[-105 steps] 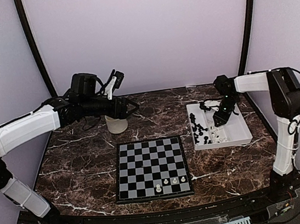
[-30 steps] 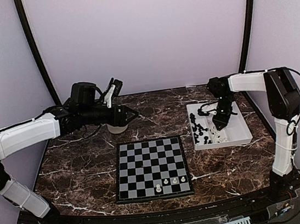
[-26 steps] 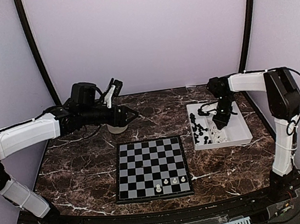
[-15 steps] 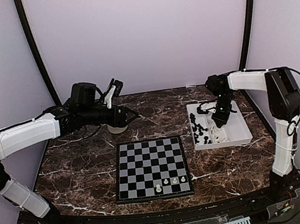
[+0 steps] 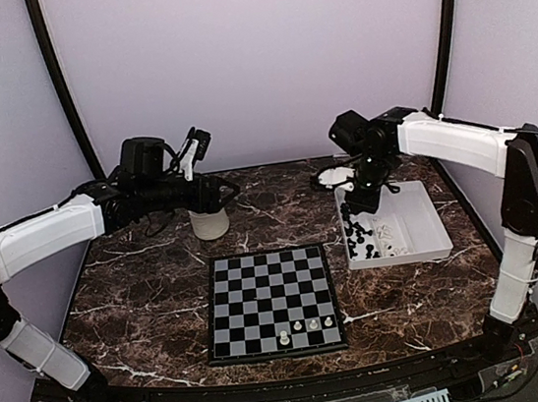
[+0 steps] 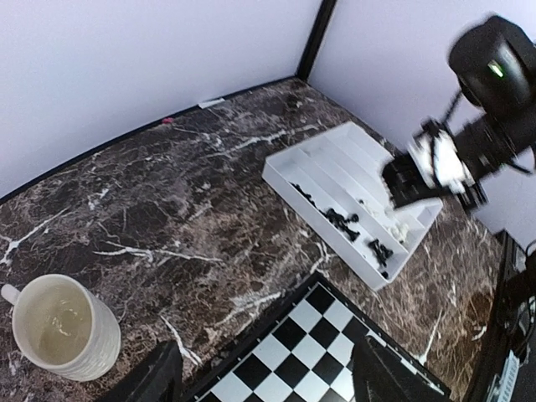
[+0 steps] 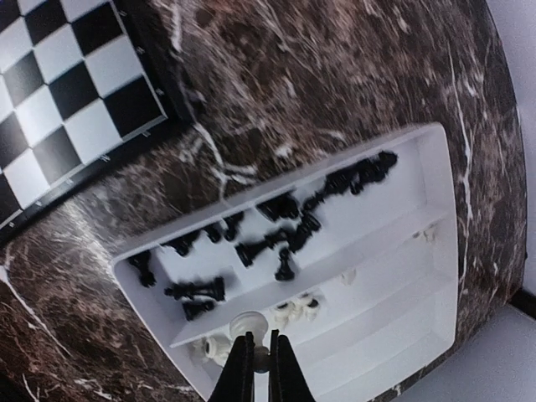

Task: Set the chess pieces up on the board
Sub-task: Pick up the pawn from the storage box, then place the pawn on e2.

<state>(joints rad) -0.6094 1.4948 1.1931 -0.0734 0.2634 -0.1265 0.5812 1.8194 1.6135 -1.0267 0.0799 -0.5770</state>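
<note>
On the board [image 5: 260,281], near edge: four white chess pieces [image 5: 299,327] set.
Tray [image 5: 423,222]: most lie unplaced.
Right hand [image 7: 260,339]: clamped on white piece [image 7: 248,321].
Left hand [image 6: 270,381]: apart.

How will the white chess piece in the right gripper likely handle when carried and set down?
The white piece is tiny against the right gripper pinching it, so probably very light, yet apt to twist or slip in that narrow grip. Black pieces in the tray lie on their sides, suggesting it tips easily on the board.
</note>
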